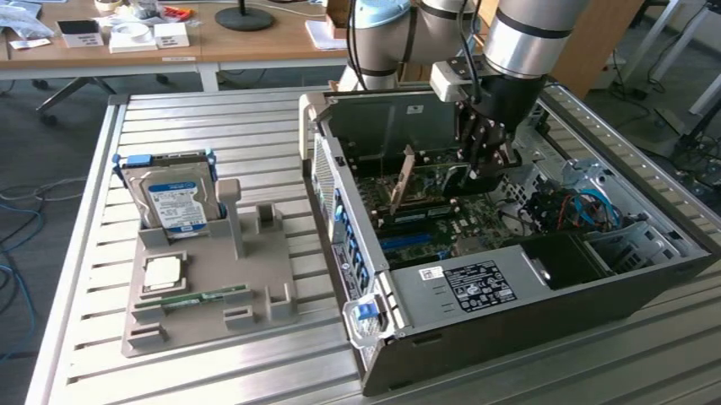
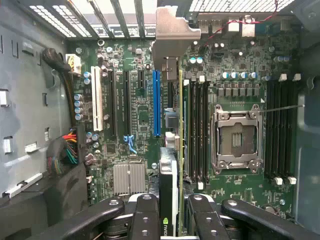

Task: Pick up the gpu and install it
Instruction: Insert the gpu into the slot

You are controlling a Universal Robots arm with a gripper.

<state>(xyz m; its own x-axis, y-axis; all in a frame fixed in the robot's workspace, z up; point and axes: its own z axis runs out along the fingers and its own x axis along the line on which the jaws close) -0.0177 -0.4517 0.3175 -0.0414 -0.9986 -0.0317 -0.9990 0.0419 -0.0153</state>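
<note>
- One grey holder (image 1: 192,333) on the exterior view's left carries one hard drive (image 1: 175,202), one processor chip (image 1: 164,270) and one memory stick (image 1: 194,297).
- One open computer case (image 1: 507,354) stands just to its right.
- Inside the case, the single gripper (image 2: 174,215) is clenched on the one gpu (image 2: 169,175). The card is held edge-on over the motherboard (image 2: 140,115), beside one blue slot (image 2: 156,102) and one processor socket (image 2: 237,137).

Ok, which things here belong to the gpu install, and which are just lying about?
In the job: gpu, held in the gripper; motherboard inside the computer case.
Lying about: hard drive, processor chip, memory stick, all on the grey holder.
</note>
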